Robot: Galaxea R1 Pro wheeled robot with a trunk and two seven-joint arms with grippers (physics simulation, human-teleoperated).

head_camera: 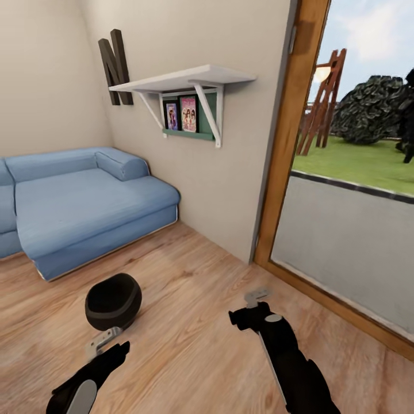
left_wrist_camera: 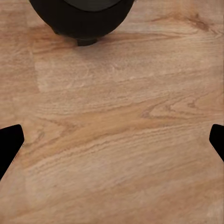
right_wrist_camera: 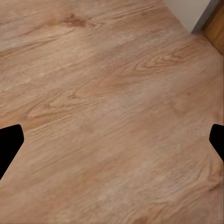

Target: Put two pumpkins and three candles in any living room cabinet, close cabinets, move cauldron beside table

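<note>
The cauldron (head_camera: 113, 300), a small round-bellied black pot, stands upright on the wooden floor just ahead of my left gripper (head_camera: 104, 340). In the left wrist view the cauldron (left_wrist_camera: 84, 18) sits a short way beyond the left gripper (left_wrist_camera: 112, 144), whose dark fingertips (left_wrist_camera: 9, 144) are spread wide with only floor between them. My right gripper (head_camera: 257, 297) hovers over bare floor to the right, and the right gripper (right_wrist_camera: 112, 144) is open and empty. The pumpkins, candles, cabinet and table are out of view.
A blue sofa (head_camera: 75, 207) fills the left side against the wall. A white wall shelf (head_camera: 184, 80) with framed pictures hangs above. A wood-framed glass door (head_camera: 287, 144) stands to the right, with a lawn outside. Wooden floor (head_camera: 190, 276) lies between the sofa and the door.
</note>
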